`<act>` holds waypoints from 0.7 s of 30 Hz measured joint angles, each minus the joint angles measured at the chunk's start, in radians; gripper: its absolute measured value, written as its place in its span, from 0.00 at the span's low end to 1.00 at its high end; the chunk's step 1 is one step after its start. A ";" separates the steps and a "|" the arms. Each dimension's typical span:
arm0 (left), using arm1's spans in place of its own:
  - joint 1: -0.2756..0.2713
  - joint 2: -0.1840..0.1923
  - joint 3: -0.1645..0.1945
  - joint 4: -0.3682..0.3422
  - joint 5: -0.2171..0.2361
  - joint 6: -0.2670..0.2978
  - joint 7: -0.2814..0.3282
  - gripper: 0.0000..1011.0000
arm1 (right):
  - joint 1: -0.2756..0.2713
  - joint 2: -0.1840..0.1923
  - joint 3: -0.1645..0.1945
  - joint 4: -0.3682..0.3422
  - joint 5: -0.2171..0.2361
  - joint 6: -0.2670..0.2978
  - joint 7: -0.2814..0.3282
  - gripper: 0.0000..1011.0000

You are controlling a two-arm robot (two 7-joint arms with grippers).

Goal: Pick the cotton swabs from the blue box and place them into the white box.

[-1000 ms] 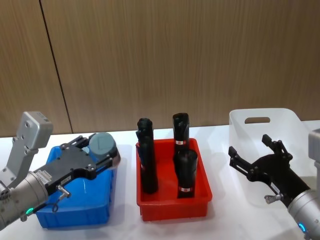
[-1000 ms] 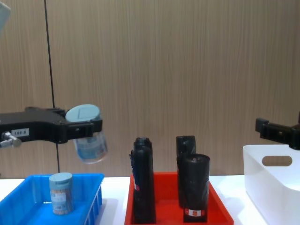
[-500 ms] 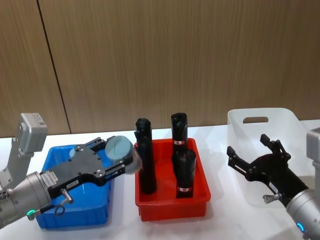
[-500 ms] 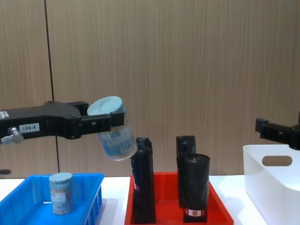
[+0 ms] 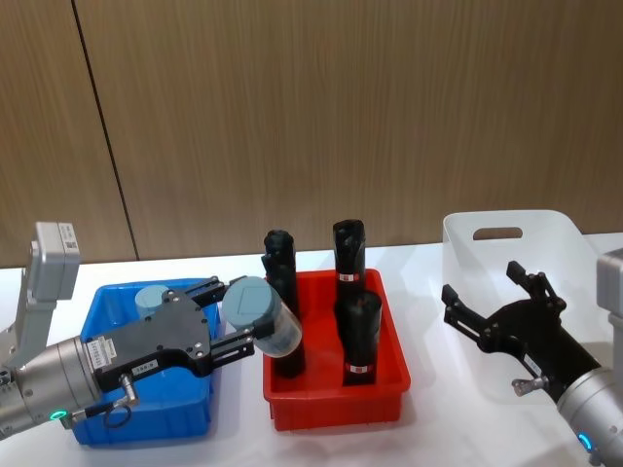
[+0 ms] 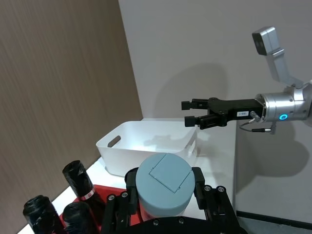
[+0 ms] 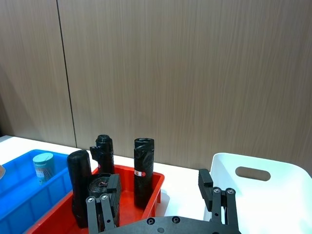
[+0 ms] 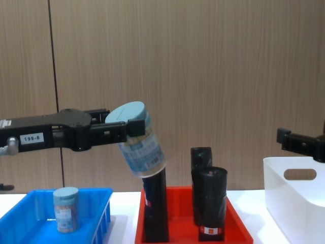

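Clamping the cotton swabs (image 8: pixel 139 142): left jaws, tag (image 8: pixel 31 138) "199-8".

Clear, glossy plastic on the swab jar (image 8: pixel 138 148), with a paper label (image 8: pixel 150 157) and a matt pale-blue lid (image 8: pixel 126 112). The left tool (image 5: pixel 241 311) is matt black with tiny metal screws (image 6: pixel 154 223). Blue box (image 8: pixel 101 216): shiny ribbed plastic. White box (image 5: pixel 563 251): smooth, faintly see-through plastic. Black rolls (image 8: pixel 210 198): dull, crinkled film. Wall (image 5: pixel 341 107): matt wood grain.
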 joint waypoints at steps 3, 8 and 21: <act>-0.004 0.000 0.001 0.006 -0.006 -0.002 -0.013 0.66 | 0.000 0.000 0.000 0.000 0.000 0.000 0.000 0.99; -0.007 0.001 0.002 0.012 -0.013 -0.003 -0.025 0.66 | 0.000 0.000 0.000 0.000 0.000 0.000 0.000 0.99; -0.010 0.006 0.004 0.021 -0.025 -0.006 -0.033 0.66 | 0.000 0.000 0.001 0.000 0.000 0.000 0.004 0.99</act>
